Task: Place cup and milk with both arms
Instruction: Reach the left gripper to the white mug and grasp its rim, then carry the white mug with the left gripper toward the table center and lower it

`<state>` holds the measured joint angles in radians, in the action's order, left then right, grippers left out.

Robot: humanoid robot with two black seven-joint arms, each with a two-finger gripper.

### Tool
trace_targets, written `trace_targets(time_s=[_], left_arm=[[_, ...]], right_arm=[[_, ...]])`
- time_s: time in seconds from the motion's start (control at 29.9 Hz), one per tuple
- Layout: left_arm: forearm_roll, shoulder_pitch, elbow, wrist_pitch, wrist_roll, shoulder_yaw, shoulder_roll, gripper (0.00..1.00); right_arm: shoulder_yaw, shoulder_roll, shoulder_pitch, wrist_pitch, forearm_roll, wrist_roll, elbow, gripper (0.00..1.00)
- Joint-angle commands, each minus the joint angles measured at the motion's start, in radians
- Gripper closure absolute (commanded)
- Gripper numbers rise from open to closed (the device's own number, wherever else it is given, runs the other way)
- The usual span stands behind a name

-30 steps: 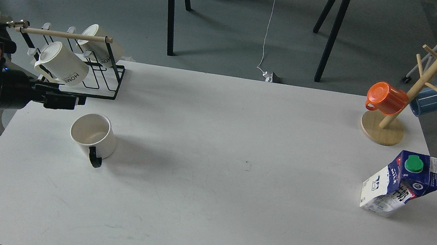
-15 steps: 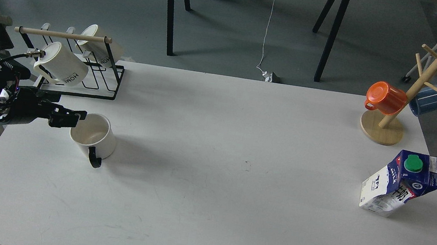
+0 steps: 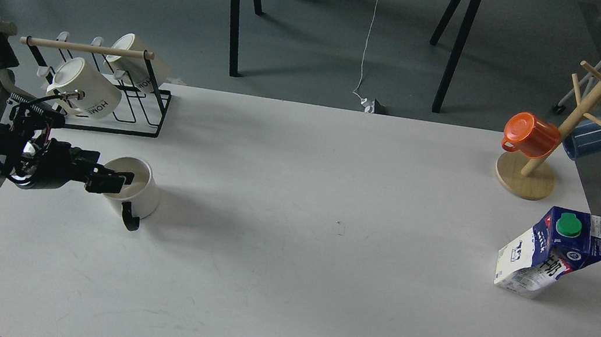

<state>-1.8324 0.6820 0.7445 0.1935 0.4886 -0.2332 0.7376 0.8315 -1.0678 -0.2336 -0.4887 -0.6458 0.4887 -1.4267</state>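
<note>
The cup [image 3: 139, 193] is a cream-white mug with a black handle [image 3: 129, 218] that points to the table's front. It stands upright at the left of the white table [image 3: 295, 250]. My left gripper [image 3: 112, 180] comes in from the left at the cup's left rim. One finger reaches over the cup's mouth and the other stays outside the wall, with the jaws apart. The milk [image 3: 550, 253], a blue and white carton with a green cap [image 3: 569, 224], stands upright near the table's right edge. My right gripper is out of view.
A black wire rack [image 3: 109, 106] with two cream "HOME" mugs [image 3: 87, 87] stands at the back left, just behind my left arm. A wooden mug tree [image 3: 536, 166] with an orange mug [image 3: 530, 134] stands at the back right, behind the milk.
My left gripper has moved forward and to the right, from beside the rack down to the cup's left rim. The cup and the milk have not moved.
</note>
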Motion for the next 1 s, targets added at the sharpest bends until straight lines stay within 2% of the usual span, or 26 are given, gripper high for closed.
trace_targets(time_s=[0.0, 0.1, 0.17, 0.23, 0.27, 0.33, 0.4, 0.5, 0.67, 0.84, 0.97], left_arm=[[-0.001, 0.002, -0.053, -0.003, 0.000, 0.011, -0.043, 0.04], [-0.001, 0.001, -0.069, -0.008, 0.000, 0.011, -0.063, 0.06], [-0.002, 0.001, -0.076, -0.011, 0.000, 0.012, -0.070, 0.15], [-0.005, 0.002, -0.077, -0.020, 0.000, 0.012, -0.072, 0.28], [-0.005, 0.002, -0.077, -0.028, 0.000, 0.012, -0.070, 0.39], [-0.010, 0.002, -0.077, -0.039, 0.000, 0.014, -0.069, 0.69], [-0.019, 0.007, -0.079, -0.049, 0.000, 0.014, -0.064, 0.95], [-0.018, 0.002, -0.073, -0.083, 0.000, 0.012, -0.063, 0.98], [-0.018, 0.007, -0.047, -0.080, 0.000, 0.014, -0.053, 0.98], [-0.016, 0.013, 0.140, -0.065, 0.000, 0.049, 0.055, 0.98], [-0.011, 0.046, 0.295, 0.015, 0.000, 0.032, 0.109, 0.98]], right_arm=[[0.000, 0.000, 0.002, 0.000, 0.000, 0.000, 0.000, 0.02], [0.001, 0.000, 0.007, 0.000, -0.002, 0.000, 0.000, 0.02], [0.001, -0.001, 0.008, 0.000, -0.002, 0.000, 0.000, 0.02], [0.003, -0.001, 0.013, 0.000, -0.002, 0.000, 0.000, 0.02], [0.003, -0.001, 0.013, 0.000, -0.002, 0.000, 0.000, 0.02], [0.003, -0.001, 0.013, 0.000, -0.002, 0.000, 0.000, 0.02], [0.001, -0.001, 0.014, 0.000, -0.002, 0.000, -0.001, 0.02], [0.001, 0.000, 0.022, 0.000, -0.002, 0.000, -0.003, 0.02], [0.001, 0.000, 0.028, 0.000, -0.002, 0.000, -0.003, 0.02], [0.001, 0.000, 0.028, 0.000, -0.002, 0.000, -0.003, 0.02], [0.005, 0.000, 0.028, 0.000, -0.003, 0.000, -0.005, 0.02]])
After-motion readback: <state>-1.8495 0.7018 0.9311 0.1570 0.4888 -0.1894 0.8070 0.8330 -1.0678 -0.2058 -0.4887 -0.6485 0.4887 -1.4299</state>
